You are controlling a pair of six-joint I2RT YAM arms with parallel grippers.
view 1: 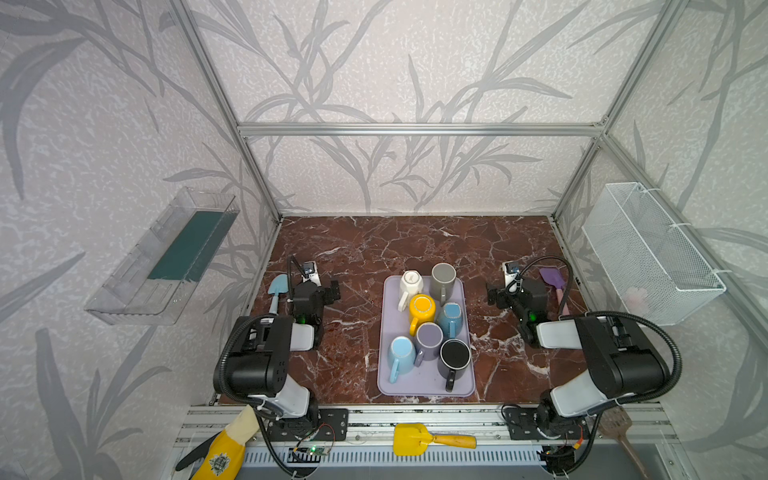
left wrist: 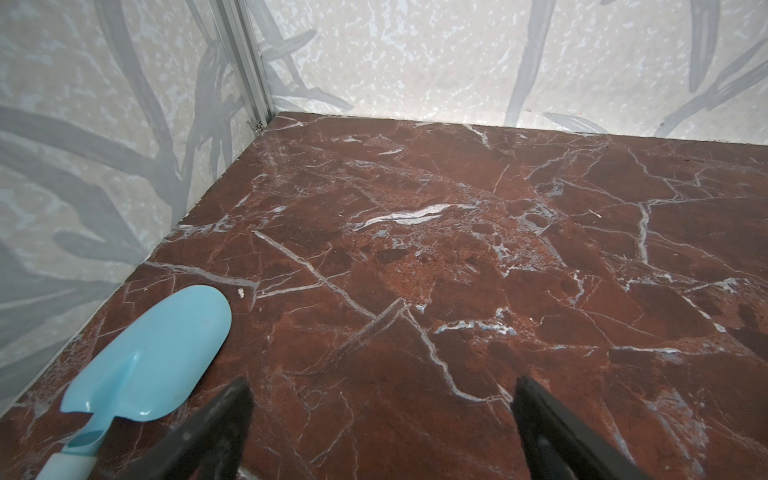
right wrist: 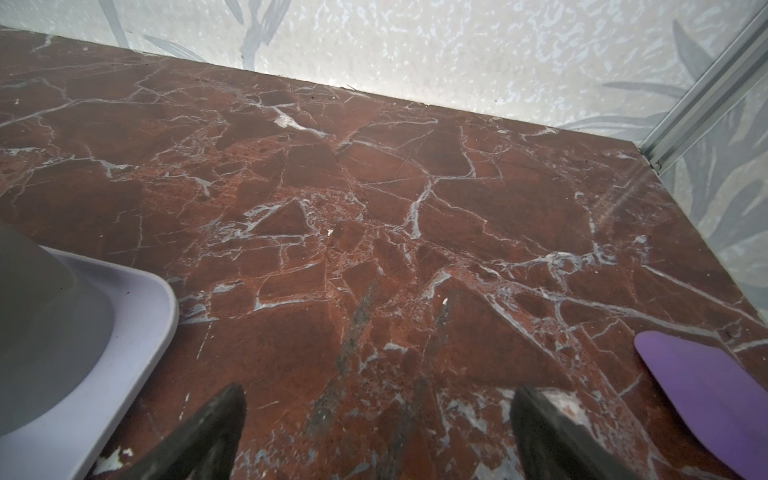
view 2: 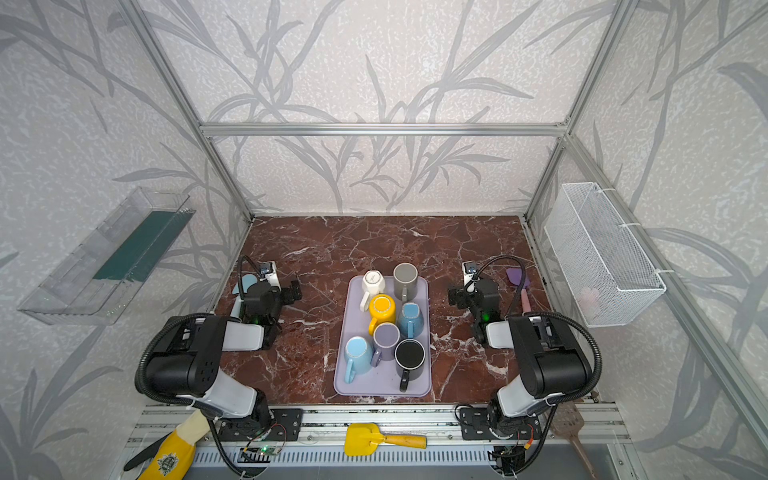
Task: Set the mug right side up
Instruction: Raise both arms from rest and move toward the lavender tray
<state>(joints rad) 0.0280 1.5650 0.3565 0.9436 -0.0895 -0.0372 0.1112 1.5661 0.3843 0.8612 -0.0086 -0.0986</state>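
A lavender tray (view 1: 415, 384) (view 2: 374, 384) in the middle of the marble table carries several mugs. The white mug (view 1: 410, 282) (view 2: 372, 281) at the tray's back left stands upside down, its marked base facing up. Beside it are a grey mug (view 1: 443, 278) (right wrist: 37, 316), then yellow, teal, purple, light blue and black ones. My left gripper (view 1: 334, 291) (left wrist: 380, 384) hovers left of the tray, open and empty. My right gripper (view 1: 492, 294) (right wrist: 380, 390) hovers right of the tray, open and empty, with the tray's corner (right wrist: 137, 316) near it.
A light blue toy shovel (view 1: 276, 286) (left wrist: 153, 353) lies by the left wall. A purple spatula (view 1: 552, 280) (right wrist: 706, 390) lies behind the right arm. A yellow shovel (view 1: 415, 438) rests on the front rail. A wire basket (view 1: 648, 253) and a clear shelf (view 1: 166, 257) hang on the side walls.
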